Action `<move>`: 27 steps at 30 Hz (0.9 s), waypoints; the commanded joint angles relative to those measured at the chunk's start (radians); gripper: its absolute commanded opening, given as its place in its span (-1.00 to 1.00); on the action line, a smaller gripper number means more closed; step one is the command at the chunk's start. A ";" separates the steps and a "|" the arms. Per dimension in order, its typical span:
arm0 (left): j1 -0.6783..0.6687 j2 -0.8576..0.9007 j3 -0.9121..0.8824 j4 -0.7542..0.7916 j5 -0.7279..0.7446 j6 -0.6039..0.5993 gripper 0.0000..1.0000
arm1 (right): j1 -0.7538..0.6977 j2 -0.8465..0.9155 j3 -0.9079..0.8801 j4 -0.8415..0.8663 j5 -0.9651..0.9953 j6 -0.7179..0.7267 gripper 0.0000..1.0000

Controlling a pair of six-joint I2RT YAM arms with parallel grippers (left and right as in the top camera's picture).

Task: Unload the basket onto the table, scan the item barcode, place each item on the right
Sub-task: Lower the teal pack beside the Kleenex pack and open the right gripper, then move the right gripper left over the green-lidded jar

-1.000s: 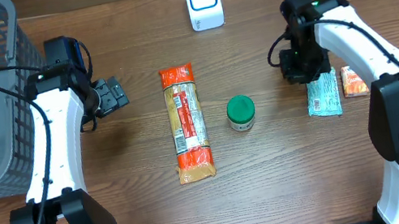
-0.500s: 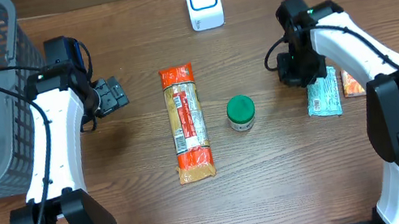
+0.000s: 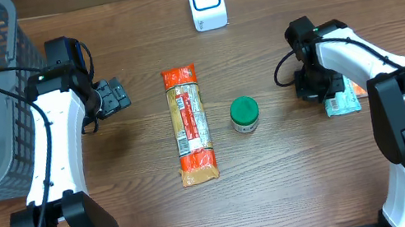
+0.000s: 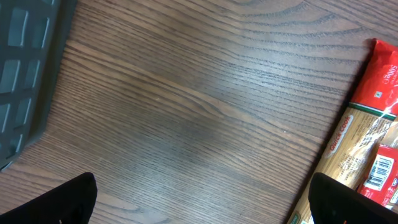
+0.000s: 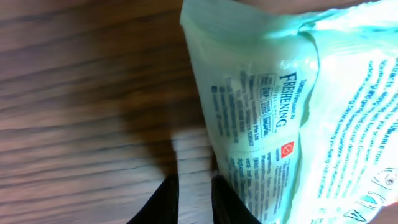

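Right tool (image 5: 194, 200) beside pale-green printed plastic packet (image 5: 273, 112), right of frame.
Nearly pressed together, brown wooden bench (image 5: 81, 93) showing in the gap; left tool (image 4: 202, 202) spread wide.

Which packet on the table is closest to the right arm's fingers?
The pale green packet, lying right against the right arm's fingers. The long red pasta packet sits mid-table, well away.
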 commanded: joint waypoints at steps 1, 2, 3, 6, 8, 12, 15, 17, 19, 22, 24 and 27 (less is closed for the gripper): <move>0.002 -0.006 0.009 0.002 -0.009 0.023 0.99 | -0.021 -0.001 -0.003 0.000 0.057 0.022 -0.62; 0.002 -0.005 0.009 0.002 -0.009 0.023 1.00 | -0.025 -0.001 -0.003 0.000 0.065 0.037 -0.62; 0.002 -0.006 0.009 0.002 -0.009 0.023 1.00 | -0.029 -0.001 -0.003 -0.001 0.075 0.042 -0.62; 0.002 -0.006 0.009 0.002 -0.009 0.023 0.99 | -0.040 -0.001 0.000 -0.002 0.085 0.042 -0.62; 0.002 -0.005 0.009 0.002 -0.009 0.023 1.00 | -0.040 -0.003 0.022 -0.018 0.081 0.026 -0.62; 0.002 -0.005 0.009 0.002 -0.009 0.023 0.99 | -0.035 -0.020 0.154 -0.153 0.030 0.007 -0.57; 0.002 -0.005 0.009 0.002 -0.009 0.023 1.00 | -0.025 -0.042 0.258 -0.237 -0.080 0.007 -0.38; 0.002 -0.006 0.009 0.002 -0.009 0.023 1.00 | -0.011 -0.059 0.306 -0.259 -0.181 0.007 -0.17; 0.002 -0.006 0.009 0.002 -0.009 0.023 0.99 | 0.001 -0.071 0.339 -0.244 -0.365 0.007 0.34; 0.002 -0.005 0.009 0.002 -0.009 0.023 1.00 | 0.003 -0.069 0.341 -0.205 -0.552 0.008 1.00; 0.002 -0.005 0.009 0.002 -0.009 0.023 1.00 | 0.006 -0.065 0.338 -0.194 -0.576 0.032 0.84; 0.002 -0.005 0.009 0.002 -0.009 0.023 1.00 | 0.023 -0.065 0.338 -0.212 -0.541 0.151 0.78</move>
